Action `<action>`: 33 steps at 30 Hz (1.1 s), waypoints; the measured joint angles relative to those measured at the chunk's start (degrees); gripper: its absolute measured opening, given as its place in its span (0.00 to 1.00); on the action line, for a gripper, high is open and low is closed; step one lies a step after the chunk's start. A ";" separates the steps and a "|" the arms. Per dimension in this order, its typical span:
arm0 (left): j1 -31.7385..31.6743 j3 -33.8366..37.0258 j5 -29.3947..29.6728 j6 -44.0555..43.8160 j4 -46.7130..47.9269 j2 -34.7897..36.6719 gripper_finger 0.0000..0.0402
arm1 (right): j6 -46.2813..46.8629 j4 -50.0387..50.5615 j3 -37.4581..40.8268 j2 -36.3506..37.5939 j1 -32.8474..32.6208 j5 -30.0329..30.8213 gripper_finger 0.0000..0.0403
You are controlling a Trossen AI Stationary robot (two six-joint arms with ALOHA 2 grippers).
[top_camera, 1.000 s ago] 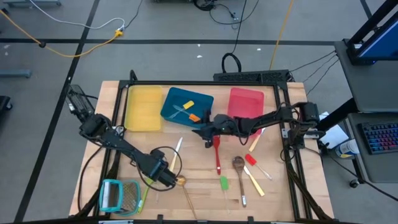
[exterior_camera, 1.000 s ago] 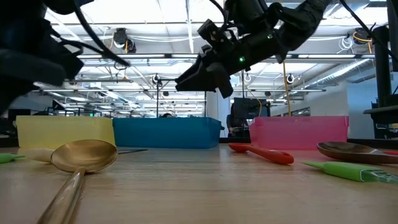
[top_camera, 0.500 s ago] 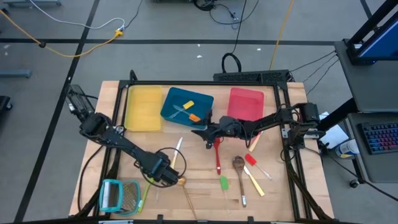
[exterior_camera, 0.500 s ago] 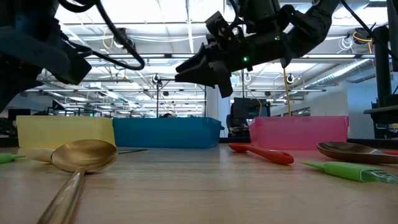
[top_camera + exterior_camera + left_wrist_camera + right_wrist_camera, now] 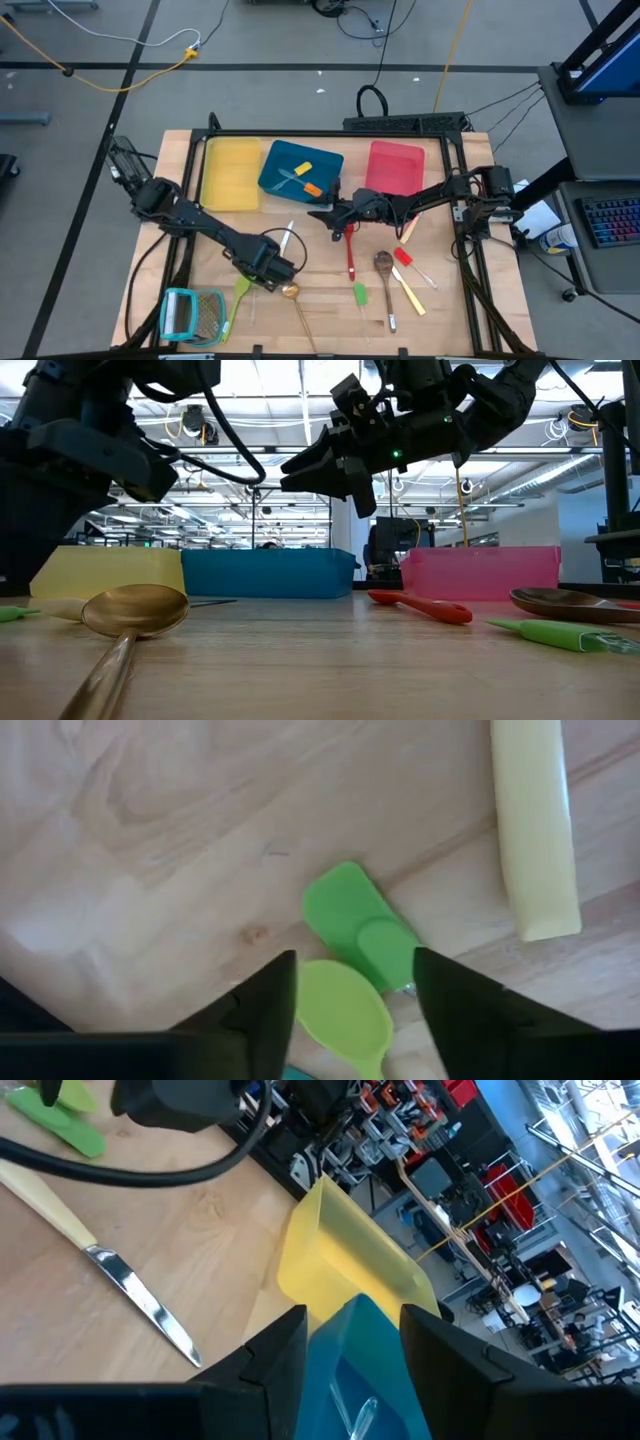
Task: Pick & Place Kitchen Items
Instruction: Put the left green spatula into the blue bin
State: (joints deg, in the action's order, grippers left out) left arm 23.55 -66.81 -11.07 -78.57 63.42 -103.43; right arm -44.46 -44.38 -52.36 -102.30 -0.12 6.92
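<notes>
My left gripper (image 5: pixel 278 270) hangs open, pointing down over the near-left part of the table. In its wrist view a green spatula (image 5: pixel 357 918) and a paler green utensil (image 5: pixel 345 1015) lie flat on the wood between and below the fingers, untouched. A cream-handled knife (image 5: pixel 285 240) and a brass spoon (image 5: pixel 290 292) lie close by. My right gripper (image 5: pixel 325 214) hovers open and nearly level by the blue tray (image 5: pixel 300 168), with nothing between its fingers. A red spoon (image 5: pixel 350 250), a wooden spoon (image 5: pixel 383 264) and another green spatula (image 5: pixel 360 295) lie on the table to the right.
Yellow (image 5: pixel 232 175), blue and red (image 5: pixel 395 165) trays stand in a row along the far side; the blue one holds small utensils. A teal-framed grater (image 5: pixel 195 315) lies at the near left corner. More cream-handled and red-tipped tools (image 5: pixel 405 270) lie at the near right.
My left gripper has moved toward the table's right edge and slightly toward the far edge, and the green spatula now shows on the wood beside it. My right gripper has stayed in place but tipped up from slanting downward to nearly level.
</notes>
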 joint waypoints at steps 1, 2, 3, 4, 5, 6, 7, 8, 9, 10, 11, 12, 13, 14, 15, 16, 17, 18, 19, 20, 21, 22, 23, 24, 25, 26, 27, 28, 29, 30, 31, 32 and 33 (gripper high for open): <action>-0.02 0.00 0.41 0.29 -0.01 -0.01 0.58 | -0.13 0.00 0.00 0.00 0.00 0.00 0.39; -0.02 0.00 0.83 0.29 -0.07 -0.01 0.61 | -0.24 -0.01 0.00 0.00 0.00 0.00 0.39; -0.02 0.00 1.14 0.00 -0.14 -0.01 0.64 | -0.32 0.00 0.00 0.00 0.00 0.00 0.39; 0.08 0.00 1.36 -0.74 -0.44 -0.01 0.67 | -0.36 0.00 0.00 0.00 0.08 0.00 0.39; 0.29 0.01 1.84 -1.77 -0.83 -0.01 0.70 | -0.38 0.00 0.00 0.00 0.15 0.00 0.39; 0.54 0.21 2.24 -2.92 -1.83 -0.01 0.72 | -0.38 0.00 0.00 0.00 0.15 0.00 0.39; 0.78 0.73 2.75 -4.28 -3.72 -0.01 0.74 | -0.38 0.00 0.00 0.00 0.15 0.00 0.39; 1.06 1.56 3.38 -5.98 -5.69 -0.01 0.75 | -0.38 0.00 0.00 0.00 0.15 0.00 0.39; 1.29 2.53 3.55 -7.67 -7.85 -0.03 0.76 | -0.38 0.00 0.00 0.00 0.15 -0.03 0.39; 1.54 3.55 3.50 -9.24 -9.29 -0.03 0.76 | -0.38 0.00 0.00 0.00 0.15 -0.36 0.39; 1.85 4.71 3.05 -10.62 -10.55 -0.03 0.76 | -0.38 0.00 0.00 0.00 0.18 -1.05 0.39; 2.15 5.71 2.23 -12.08 -11.56 0.02 0.75 | -0.37 -0.02 0.00 0.00 0.17 -1.22 0.39; 2.48 6.66 1.70 -13.05 -12.52 0.24 0.74 | -0.35 0.00 0.00 0.00 0.15 -1.23 0.39; 2.80 7.54 1.31 -14.38 -13.01 0.32 0.73 | -0.33 0.00 0.00 0.00 0.13 -1.23 0.39; 3.11 8.20 1.11 -15.55 -13.35 0.32 0.72 | -0.34 0.00 0.00 0.00 0.11 -1.23 0.39; 3.45 8.62 1.18 -16.47 -13.67 0.32 0.71 | -0.35 0.00 0.00 0.00 0.11 -1.23 0.39; 3.80 8.85 1.54 -16.77 -13.75 0.39 0.70 | -0.32 0.00 0.00 0.00 0.13 -1.22 0.39; 4.07 8.98 1.84 -16.94 -13.78 0.61 0.69 | -0.24 0.00 0.00 0.00 0.13 -1.22 0.39; 4.22 9.05 1.94 -16.96 -13.81 0.67 0.68 | -0.24 0.00 0.00 0.00 0.13 -1.22 0.39; 4.21 9.07 1.88 -17.04 -14.01 0.67 0.68 | -0.22 0.00 0.00 0.00 0.13 -1.22 0.39; 4.15 9.11 1.78 -17.28 -14.10 0.67 0.68 | -0.22 0.00 0.00 0.00 0.13 -1.22 0.39; 4.13 9.11 1.66 -17.67 -14.10 0.65 0.68 | -0.22 0.00 0.00 0.00 0.13 -1.22 0.39; 4.21 9.11 1.62 -17.97 -14.07 0.69 0.68 | -0.22 0.02 0.00 0.00 0.13 -1.22 0.39; 4.34 9.11 1.66 -17.99 -14.08 0.69 0.68 | -0.22 0.06 0.00 0.00 0.13 -1.22 0.39; 4.53 9.14 1.76 -17.99 -14.08 0.69 0.68 | -0.20 0.16 0.00 0.00 0.13 -1.22 0.39; 4.75 9.14 1.85 -17.99 -14.08 0.69 0.67 | -0.20 0.37 0.00 0.00 0.13 -1.22 0.39; 4.97 9.16 1.92 -18.01 -14.08 0.69 0.67 | -0.15 0.52 0.00 0.00 0.13 -1.22 0.39; 5.18 9.18 1.92 -18.04 -14.08 0.69 0.66 | 0.12 0.58 0.00 0.00 0.13 -1.22 0.39; 5.41 9.18 1.92 -18.23 -14.08 0.67 0.65 | 0.21 0.63 0.00 0.00 0.13 -1.22 0.39; 5.62 9.18 1.91 -18.50 -14.04 0.67 0.63 | 0.24 0.63 0.00 0.00 0.13 -1.22 0.39; 5.82 9.18 1.86 -18.69 -13.99 0.65 0.60 | 0.30 0.69 0.00 0.00 0.13 -1.22 0.39; 6.00 9.19 1.77 -18.95 -13.93 0.65 0.57 | 0.48 0.88 -0.01 0.00 0.13 -1.23 0.39; 6.15 9.20 1.58 -18.99 -13.88 0.65 0.54 | 0.66 0.95 0.00 0.00 0.13 -1.23 0.39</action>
State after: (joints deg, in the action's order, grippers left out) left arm 29.70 -57.60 -9.49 -97.56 49.54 -102.78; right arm -43.80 -43.43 -52.36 -102.30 0.01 5.68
